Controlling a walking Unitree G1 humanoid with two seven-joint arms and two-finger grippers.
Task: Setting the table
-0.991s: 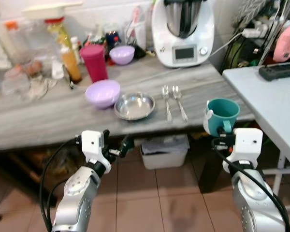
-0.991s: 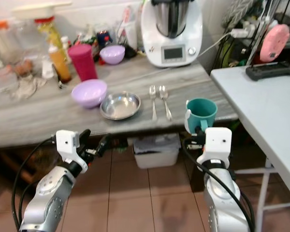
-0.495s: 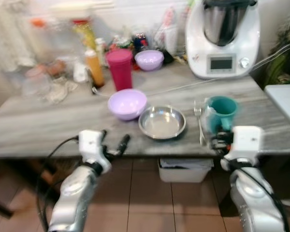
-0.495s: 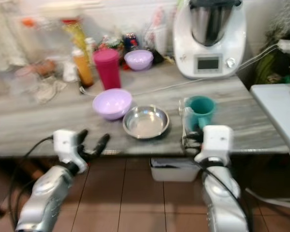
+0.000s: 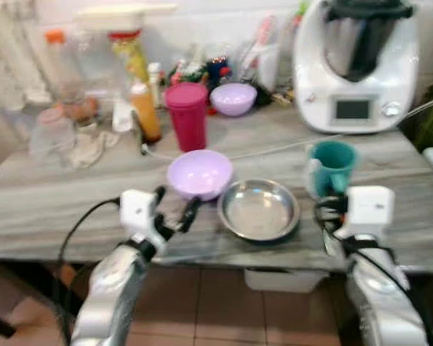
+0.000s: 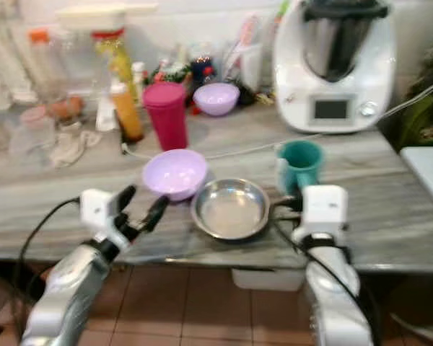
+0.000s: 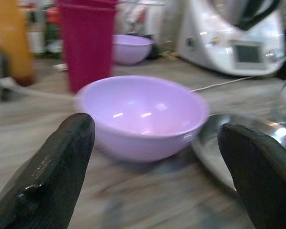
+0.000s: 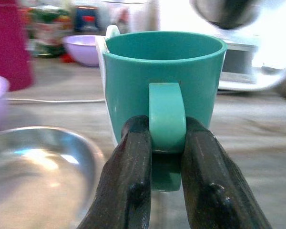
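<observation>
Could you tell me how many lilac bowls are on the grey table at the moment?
2. One lilac bowl sits near the front edge beside the steel dish, right ahead of the open left gripper. The other stands at the back among the clutter, where more could be hidden.

The right gripper (image 8: 166, 143) hides the lower part of the mug (image 8: 164, 78) handle. Bottles and jars (image 5: 65, 108) along the counter's (image 5: 43, 209) back edge are too blurred to identify. The mixer (image 5: 357, 65) is cut off by the top edge.
</observation>
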